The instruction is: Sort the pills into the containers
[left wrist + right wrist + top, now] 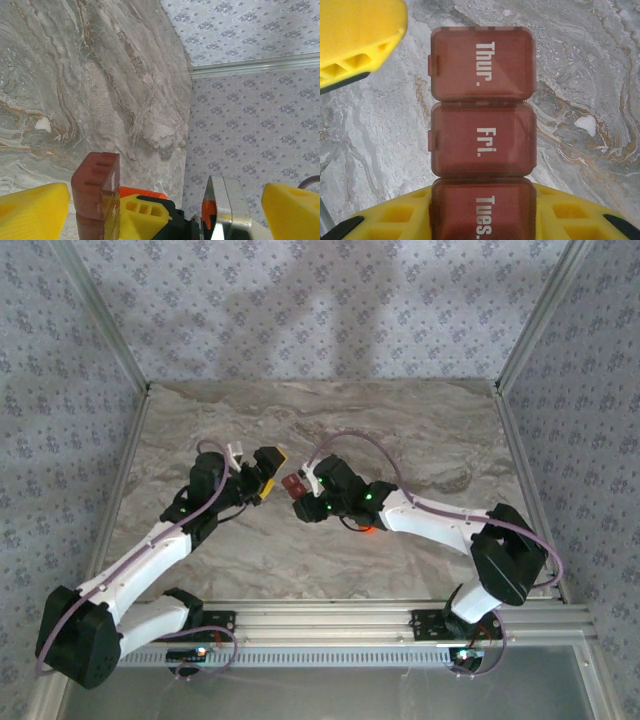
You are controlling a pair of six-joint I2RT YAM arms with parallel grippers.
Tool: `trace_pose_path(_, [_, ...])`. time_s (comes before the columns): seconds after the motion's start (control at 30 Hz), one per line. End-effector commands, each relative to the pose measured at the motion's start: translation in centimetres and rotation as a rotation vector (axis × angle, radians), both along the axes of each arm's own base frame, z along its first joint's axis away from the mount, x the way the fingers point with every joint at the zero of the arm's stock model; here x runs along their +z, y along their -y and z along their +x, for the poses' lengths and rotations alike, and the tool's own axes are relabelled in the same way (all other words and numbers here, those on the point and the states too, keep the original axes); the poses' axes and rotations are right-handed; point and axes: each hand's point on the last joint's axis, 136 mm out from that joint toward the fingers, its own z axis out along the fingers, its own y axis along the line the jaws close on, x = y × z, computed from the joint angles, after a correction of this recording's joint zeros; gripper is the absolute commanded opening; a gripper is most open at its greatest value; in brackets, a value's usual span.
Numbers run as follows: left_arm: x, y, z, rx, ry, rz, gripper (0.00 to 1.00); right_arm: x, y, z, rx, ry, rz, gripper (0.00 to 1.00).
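Containers [482, 135], dark red-brown plastic strip of lidded square compartments: clamped at its Tues. end in right tool [303, 493] over grey marbled bench [420, 440], left tool [272, 472] spread wide alongside; hazard: one-end grip may let it twist or slip if pushed.

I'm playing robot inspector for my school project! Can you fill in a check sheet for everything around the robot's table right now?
Surface: grey-brown marble-pattern table.
Job's things: red-brown pill strip; the Thur., Fri. and Tues. lids are all closed.
Clutter: orange thing half hidden under the right arm.
Grippers: right gripper has its fingers shut on the strip's Tues. end; left gripper has its fingers open, close beside the strip.
Cables: purple cables loop along both arms; no snag seen.
Surroundings: flower-patterned walls, metal frame rails.
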Motion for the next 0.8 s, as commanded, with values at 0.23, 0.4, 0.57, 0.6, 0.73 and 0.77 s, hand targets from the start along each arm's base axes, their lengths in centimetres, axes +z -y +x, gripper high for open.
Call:
trace_pose_path(0.23, [1.2, 0.9, 0.4, -0.011, 0.032, -0.025, 0.98, 1.4, -1.5, 0.1, 0.011, 0.009, 0.054, 0.42])
trace_pose_path(0.4, [1.2, 1.2, 0.3, -0.019, 0.034, -0.028, 0.98, 1.2, -1.7, 0.0, 0.015, 0.006, 0.054, 0.42])
trace_pose_path(0.57, [1.2, 1.3, 0.0, -0.024, 0.033, -0.029, 0.98, 0.9, -1.8, -0.1, 0.014, 0.001, 0.054, 0.42])
trace_pose_path(0.6, [1.1, 1.4, 0.0, -0.024, 0.03, -0.028, 0.98, 0.9, -1.8, -0.1, 0.014, 0.002, 0.055, 0.42])
trace_pose_path(0.73, [0.8, 1.5, -0.2, -0.022, 0.023, -0.027, 0.98, 0.8, -1.8, -0.2, 0.014, -0.001, 0.056, 0.42])
trace_pose_path(0.77, [0.6, 1.5, -0.2, -0.021, 0.02, -0.026, 0.98, 0.9, -1.9, -0.2, 0.014, 0.0, 0.059, 0.42])
